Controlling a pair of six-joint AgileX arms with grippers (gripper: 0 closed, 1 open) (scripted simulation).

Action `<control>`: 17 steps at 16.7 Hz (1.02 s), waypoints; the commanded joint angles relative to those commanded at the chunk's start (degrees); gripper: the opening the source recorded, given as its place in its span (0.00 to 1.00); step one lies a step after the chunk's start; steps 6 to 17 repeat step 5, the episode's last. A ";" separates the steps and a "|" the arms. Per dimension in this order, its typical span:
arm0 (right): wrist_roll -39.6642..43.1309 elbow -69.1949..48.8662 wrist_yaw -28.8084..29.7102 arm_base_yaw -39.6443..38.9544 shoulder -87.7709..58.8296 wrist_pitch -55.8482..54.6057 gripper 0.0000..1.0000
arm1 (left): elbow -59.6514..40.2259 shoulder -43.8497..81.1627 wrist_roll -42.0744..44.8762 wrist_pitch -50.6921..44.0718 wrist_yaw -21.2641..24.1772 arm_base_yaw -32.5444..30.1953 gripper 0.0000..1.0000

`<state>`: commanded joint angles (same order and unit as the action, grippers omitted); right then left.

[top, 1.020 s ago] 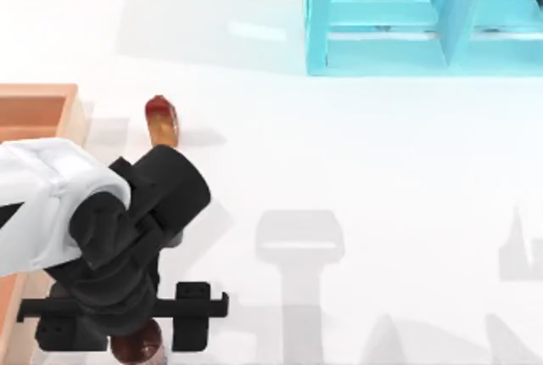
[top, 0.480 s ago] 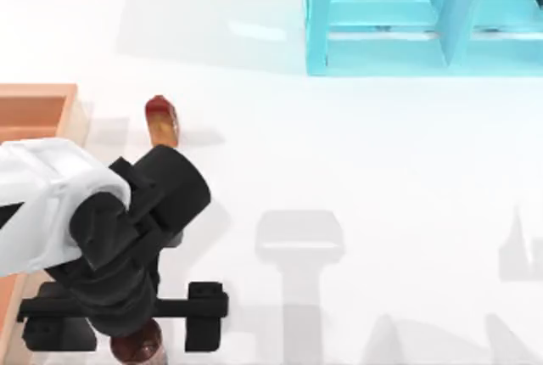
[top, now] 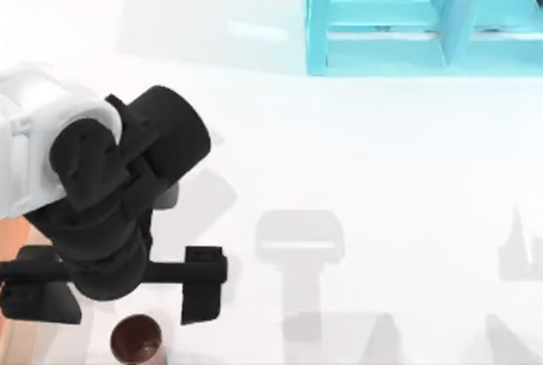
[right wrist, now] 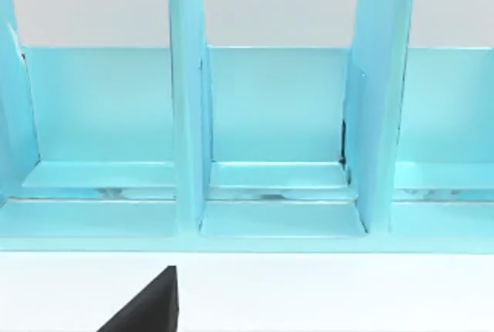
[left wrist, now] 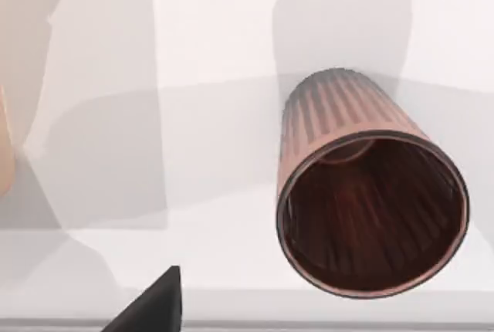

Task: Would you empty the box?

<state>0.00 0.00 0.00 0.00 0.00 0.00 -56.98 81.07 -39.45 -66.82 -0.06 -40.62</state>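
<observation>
Since earlier, left gripper (top: pixel 119 295) rose clear, fingers spread wide and empty. Ribbed brown cup (top: pixel 136 338) stood on desk (top: pixel 382 170) near front-left edge; box (top: pixel 8 227) at left edge. Cup looked light, rigid; grip across rim.

The white tabletop (top: pixel 356 153) is carrying a ribbed brown cup (top: pixel 136 339), which is standing upright with its dark mouth open. Taking the cup as landmark: a turquoise shelf (top: pixel 424 17) is standing well apart from it, at the far edge toward the right, its open compartments facing the tabletop. The box (top: pixel 10 233) is lying just left of the cup, mostly hidden.
</observation>
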 joint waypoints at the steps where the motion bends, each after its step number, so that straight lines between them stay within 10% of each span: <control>1: 0.00 0.00 0.00 0.00 0.00 0.00 1.00 | -2.10 -0.64 -0.03 -2.84 0.00 -0.02 1.00; 17: 0.00 0.00 0.00 0.00 0.00 0.00 1.00 | -6.79 -2.42 0.05 -8.29 0.01 0.08 1.00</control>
